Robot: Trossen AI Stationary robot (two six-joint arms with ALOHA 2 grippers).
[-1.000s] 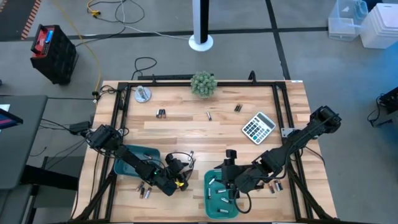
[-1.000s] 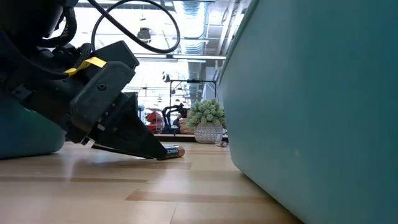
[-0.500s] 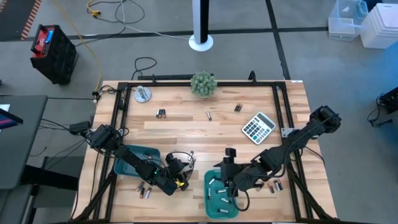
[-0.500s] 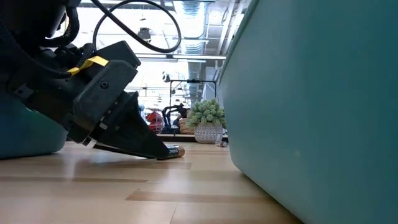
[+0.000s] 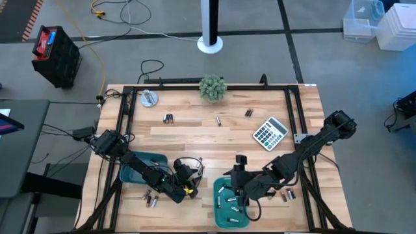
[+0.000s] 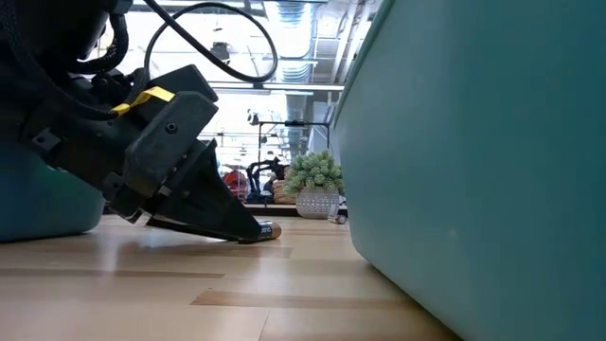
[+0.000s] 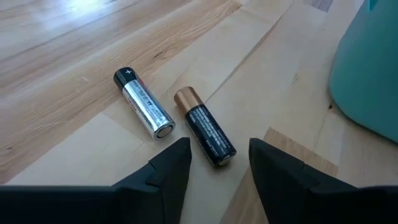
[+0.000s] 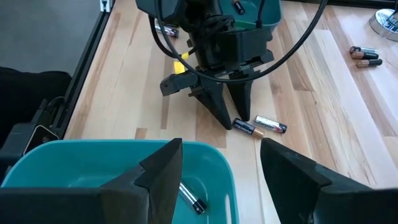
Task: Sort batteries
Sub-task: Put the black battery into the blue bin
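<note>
— Between the two teal trays (image 5: 231,203), what does the left gripper (image 7: 219,163) meet?
— Its parted fingers (image 7: 171,169) straddle the near end of a dark battery (image 7: 204,126) with a coppery cap, lying flat on the wooden table (image 5: 195,130), ungrasped; a silver battery (image 7: 143,102) lies just beside it.
— And the right gripper (image 8: 217,165)?
— Released, hovering above the right-hand tray; several cells lie inside.

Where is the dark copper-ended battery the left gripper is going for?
The dark battery lies on the table beside a silver battery, just ahead of the open left gripper.
</note>
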